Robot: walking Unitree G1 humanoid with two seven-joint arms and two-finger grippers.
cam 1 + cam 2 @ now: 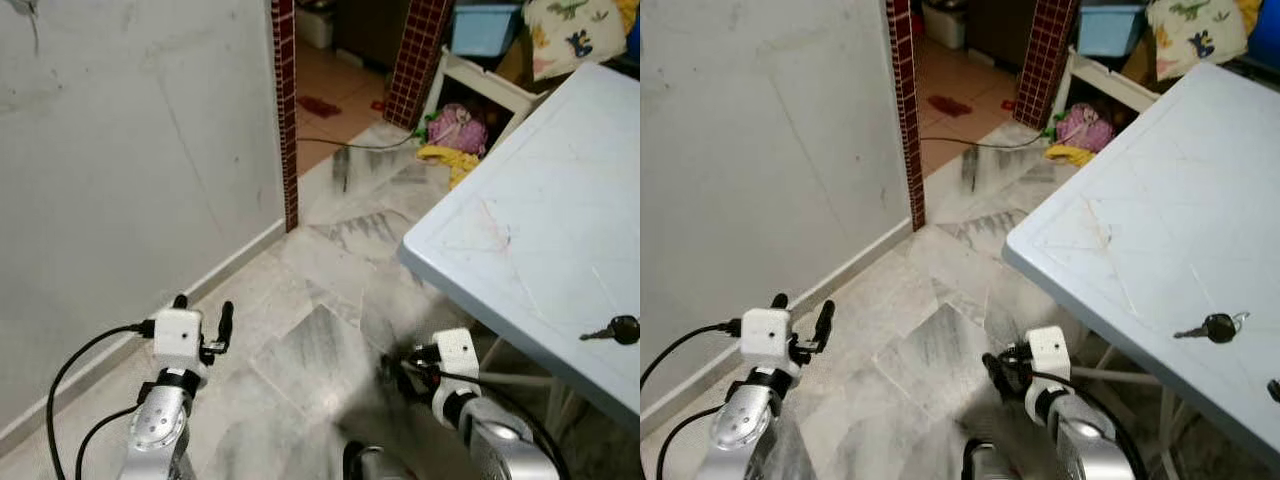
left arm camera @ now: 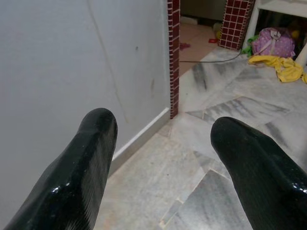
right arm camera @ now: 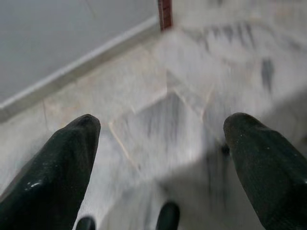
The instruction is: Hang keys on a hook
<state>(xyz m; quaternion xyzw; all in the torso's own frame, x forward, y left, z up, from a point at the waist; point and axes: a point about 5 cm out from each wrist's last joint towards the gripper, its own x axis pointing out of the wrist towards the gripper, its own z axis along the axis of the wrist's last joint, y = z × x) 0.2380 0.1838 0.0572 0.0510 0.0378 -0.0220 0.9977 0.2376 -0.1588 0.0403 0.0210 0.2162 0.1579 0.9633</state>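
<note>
Keys on table, both my grippers empty and low over the floor.
Keys lie near the table's front edge, toward its right end, black head, shaft pointing left. My left gripper is raised by the grey wall, fingers spread apart, nothing between. My right gripper hangs below the table corner above the marble floor, fingers also apart, well short of the keys.

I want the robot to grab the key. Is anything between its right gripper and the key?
Just the table's edge; the right gripper is below it, the key on top, in both eye views.
</note>
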